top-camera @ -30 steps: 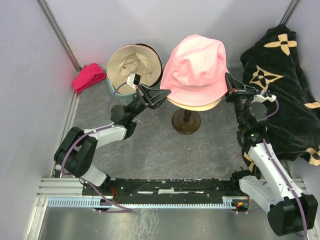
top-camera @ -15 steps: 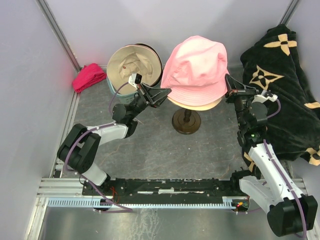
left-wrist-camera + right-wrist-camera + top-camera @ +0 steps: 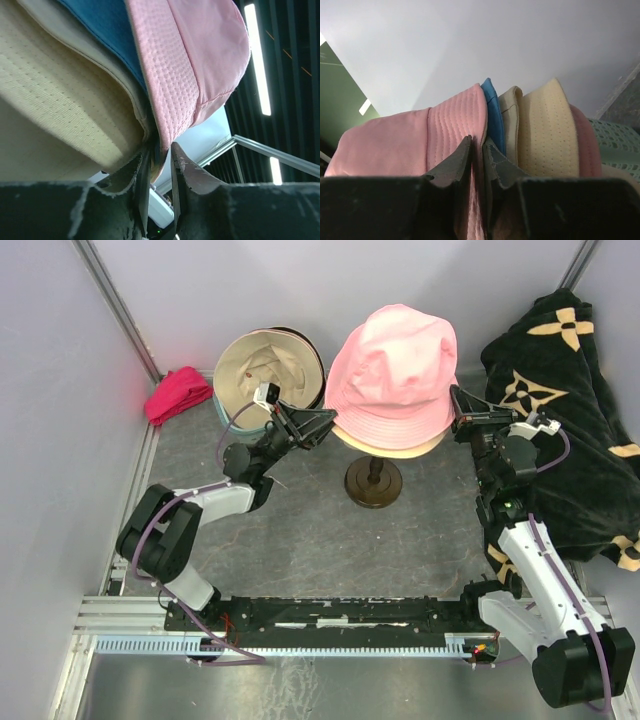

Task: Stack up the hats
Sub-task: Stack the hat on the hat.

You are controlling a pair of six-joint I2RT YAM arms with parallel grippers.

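- Two grippers flank the hat stand (image 3: 373, 483), one at each side of the pile it carries.
- On top of the stand sits the pink hat (image 3: 392, 360), crown up. Nested under its brim are a blue hat (image 3: 107, 30), a tan hat (image 3: 510, 125) and a textured cream hat (image 3: 55, 100).
- Left of the stand, the left gripper (image 3: 328, 422) has the edge of the pink brim between its fingers (image 3: 186, 172). The jaws stand a little apart, and a dark gap shows beside the cloth, so the hold looks released.
- Right of the stand, the right gripper (image 3: 457, 412) straddles the opposite edge of the pink brim. Fabric fills the narrow slot between its fingers, and I cannot tell whether they pinch it.
- Behind and left of the stand, a green mesh basket (image 3: 615, 147) holds an upturned cream hat (image 3: 262, 370).
- Farther left of the stand, a magenta cloth (image 3: 178, 393) lies by the wall.
- Right of the stand, a black cloth with beige flower marks (image 3: 560, 410) is heaped.
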